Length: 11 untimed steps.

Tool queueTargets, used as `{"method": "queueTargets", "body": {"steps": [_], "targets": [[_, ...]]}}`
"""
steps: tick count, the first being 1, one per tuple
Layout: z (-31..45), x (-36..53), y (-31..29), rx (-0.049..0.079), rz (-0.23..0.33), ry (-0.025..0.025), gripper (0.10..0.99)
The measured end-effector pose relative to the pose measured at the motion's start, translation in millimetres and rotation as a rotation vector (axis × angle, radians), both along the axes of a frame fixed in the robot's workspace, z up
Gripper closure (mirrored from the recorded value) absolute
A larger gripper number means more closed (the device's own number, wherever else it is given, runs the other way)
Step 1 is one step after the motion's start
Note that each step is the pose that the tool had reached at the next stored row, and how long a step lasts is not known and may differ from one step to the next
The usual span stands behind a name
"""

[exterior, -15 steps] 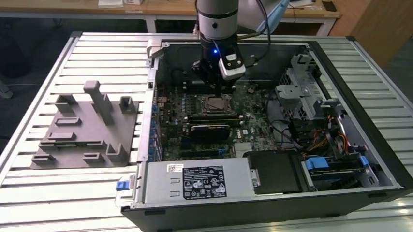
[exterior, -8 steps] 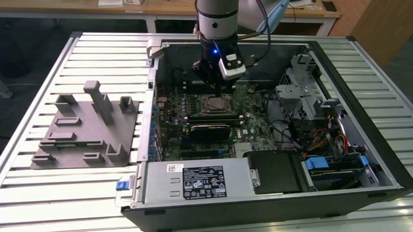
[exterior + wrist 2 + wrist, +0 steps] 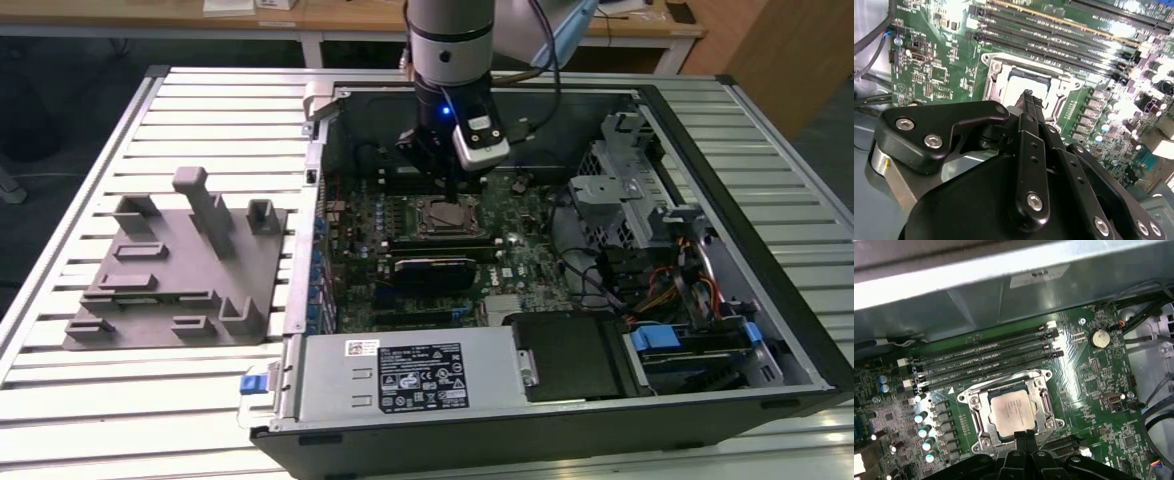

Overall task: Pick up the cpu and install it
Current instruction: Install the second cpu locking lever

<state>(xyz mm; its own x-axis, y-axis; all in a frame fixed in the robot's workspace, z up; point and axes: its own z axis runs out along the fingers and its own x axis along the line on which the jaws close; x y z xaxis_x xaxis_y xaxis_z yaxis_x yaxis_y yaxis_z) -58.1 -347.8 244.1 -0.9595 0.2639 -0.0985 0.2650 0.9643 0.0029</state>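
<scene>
Cpu (image 3: pixel 1011 410) | seated flat inside socket (image 3: pixel 974 402), so install looks done | gripper (image 3: pixel 1023 436) just above socket edge, fingers together, holding nothing

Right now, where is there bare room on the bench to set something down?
Free: the slatted bench top between the grey fixture and the bench's far edge, and the near strip below the fixture. Crowded: inside the computer case, where the tool hangs over the cpu in its socket.
</scene>
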Motion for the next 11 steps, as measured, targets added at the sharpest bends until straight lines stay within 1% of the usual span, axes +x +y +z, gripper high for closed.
{"method": "queueTargets", "body": {"steps": [7, 11], "targets": [[0.0, 0.0, -8.1, 0.000, 0.000, 0.0000, 0.980], [-0.1, 0.0, -14.9, 0.000, 0.000, 0.0001, 0.980]]}}
